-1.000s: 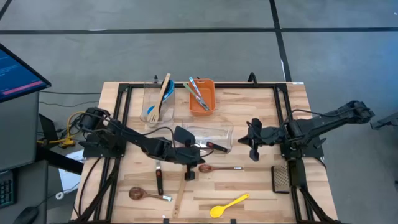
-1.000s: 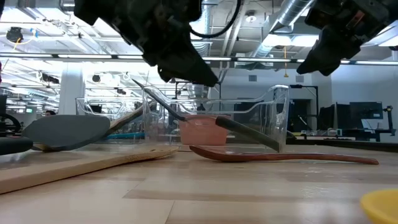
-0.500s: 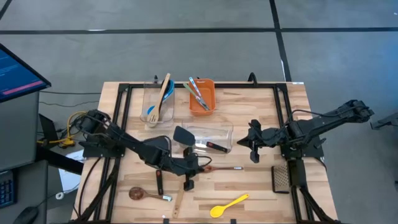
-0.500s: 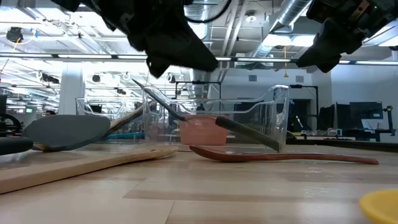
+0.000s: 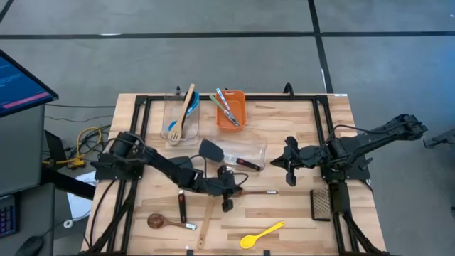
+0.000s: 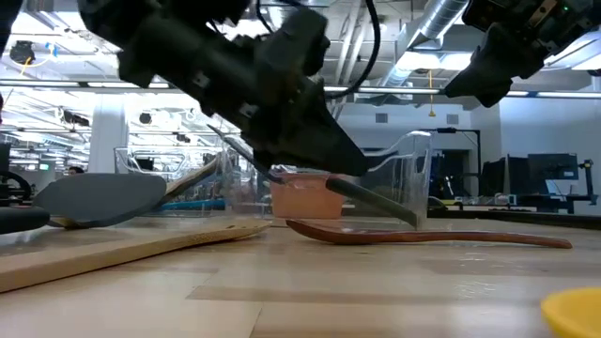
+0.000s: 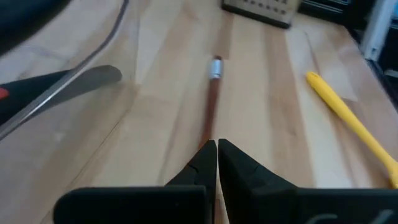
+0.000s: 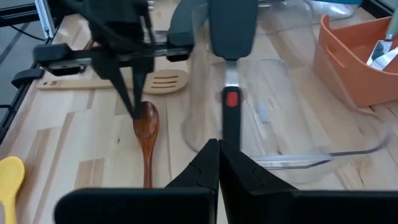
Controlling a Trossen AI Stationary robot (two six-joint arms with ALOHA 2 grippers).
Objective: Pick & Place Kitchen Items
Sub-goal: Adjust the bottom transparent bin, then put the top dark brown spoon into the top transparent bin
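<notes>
High view: the left gripper (image 5: pixel 227 193), its fingers clenched on nothing, hangs low over the bowl end of a dark wooden spoon (image 5: pixel 250 192) lying near the middle of the table (image 5: pixel 298 220). In the left wrist view the pinched fingertips (image 7: pixel 217 155) sit above that spoon's reddish handle (image 7: pixel 210 112), though contact cannot be told. The right gripper (image 5: pixel 288 171), likewise clenched and empty, waits above the table toward its right edge, facing a clear tub (image 5: pixel 245 153) standing upright. A black turner (image 5: pixel 213 153) with a red-marked handle lies across that tub. A yellow spoon (image 5: pixel 261 233) rests near the front edge, a brown wooden spoon (image 5: pixel 165 222) toward the front left corner, and a slotted wooden spatula (image 5: pixel 206 224) between them. A flat grater (image 5: pixel 320 204) lies by the right edge. Toward the back edge, an upright clear tub (image 5: pixel 178 117) holds a blue spoon and a wooden utensil, just beside an orange bin (image 5: pixel 231 110) holding more utensils.
</notes>
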